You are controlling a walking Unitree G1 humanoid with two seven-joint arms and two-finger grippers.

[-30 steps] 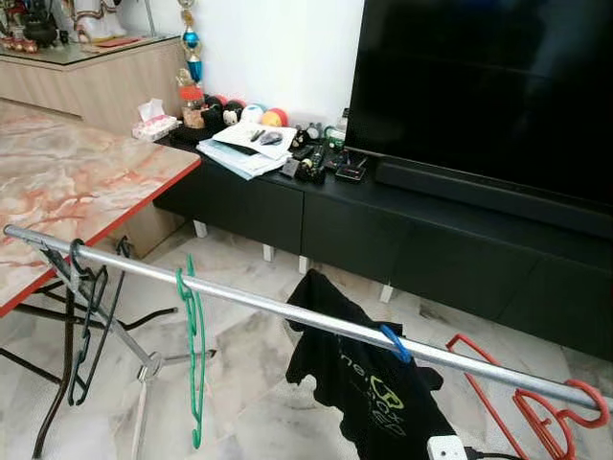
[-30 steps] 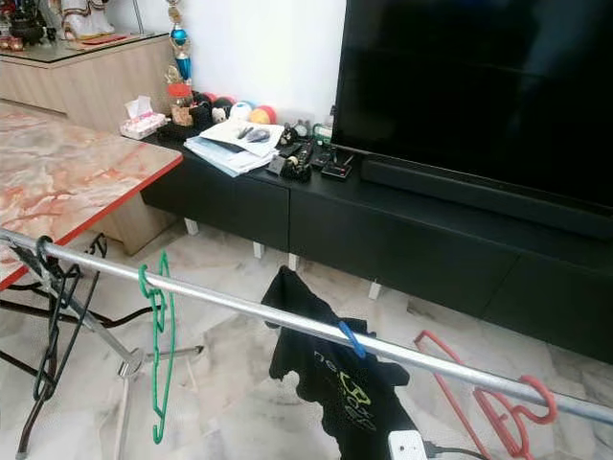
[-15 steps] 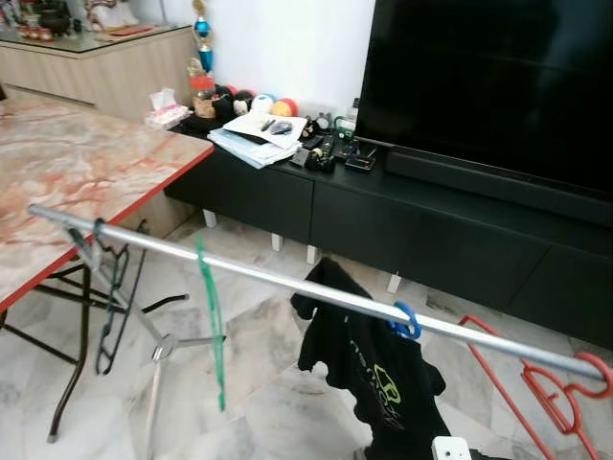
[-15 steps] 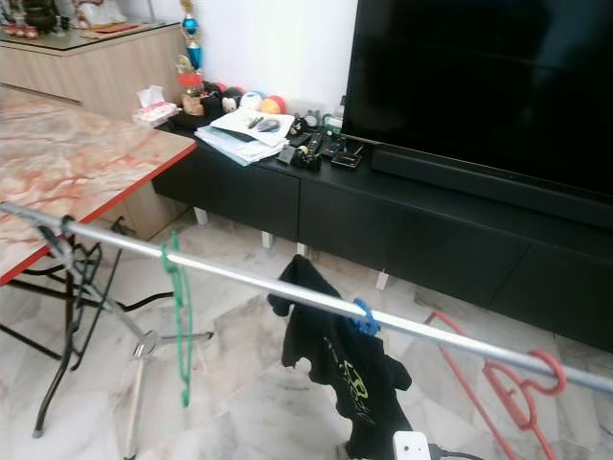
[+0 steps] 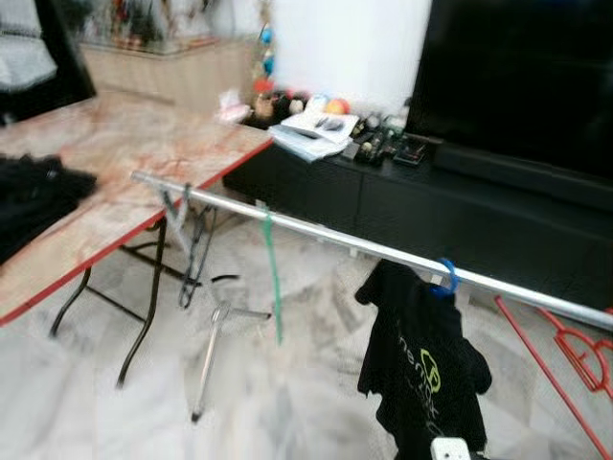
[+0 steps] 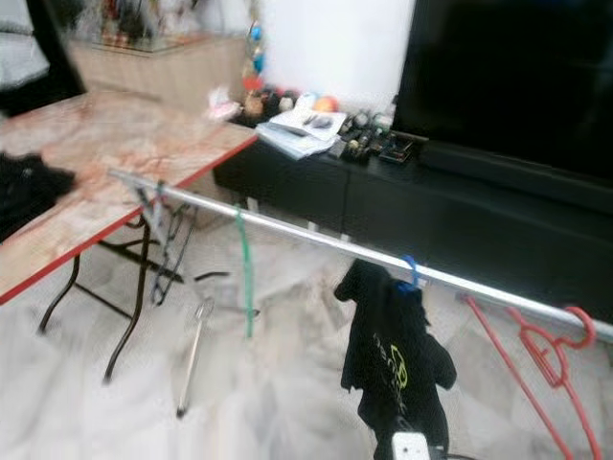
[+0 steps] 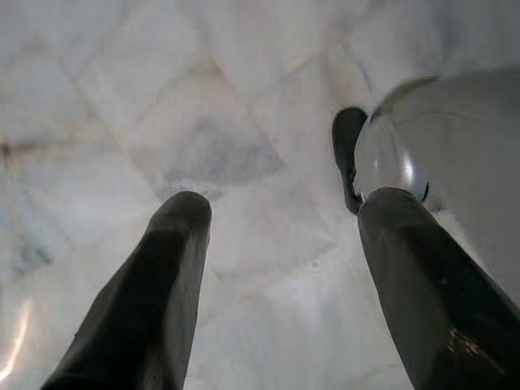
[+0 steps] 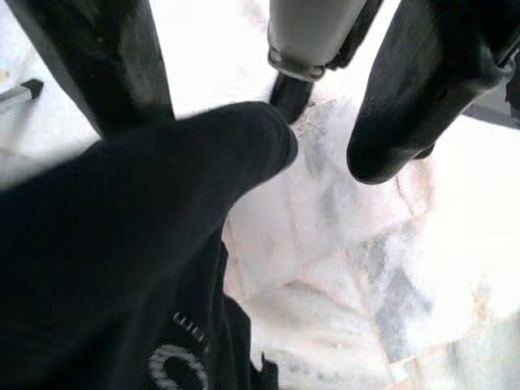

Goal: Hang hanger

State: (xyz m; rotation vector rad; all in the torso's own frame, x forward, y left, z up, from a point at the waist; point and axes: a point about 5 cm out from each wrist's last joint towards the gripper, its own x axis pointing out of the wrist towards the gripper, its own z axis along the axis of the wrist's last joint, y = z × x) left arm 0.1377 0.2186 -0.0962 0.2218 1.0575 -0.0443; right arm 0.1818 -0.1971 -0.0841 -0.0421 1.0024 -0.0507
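Note:
A silver rail (image 5: pixel 326 237) crosses the room on a tripod stand. Along it hang black hangers (image 5: pixel 194 244) at the left end, a green hanger (image 5: pixel 273 278), a blue hanger (image 5: pixel 445 278) carrying a black T-shirt (image 5: pixel 421 364), and a red hanger (image 5: pixel 575 350) at the right end. In the left wrist view my left gripper (image 7: pixel 284 207) is open over the marble floor, holding nothing. My right gripper (image 8: pixel 260 146) is open too. The black T-shirt (image 8: pixel 122 268) lies close before it and hides one fingertip.
A marble-topped table (image 5: pixel 144 144) with a red edge stands at the left, with black cloth (image 5: pixel 38 192) on it. A black TV cabinet (image 5: pixel 412 192) with papers and small items runs along the back wall under a large TV (image 5: pixel 527 77). A white block (image 5: pixel 450 448) sits low by the shirt.
The whole picture has swung right and blurred, so the camera moved. More of the table and its black cloth have come into view. The hangers on the rail keep their order.

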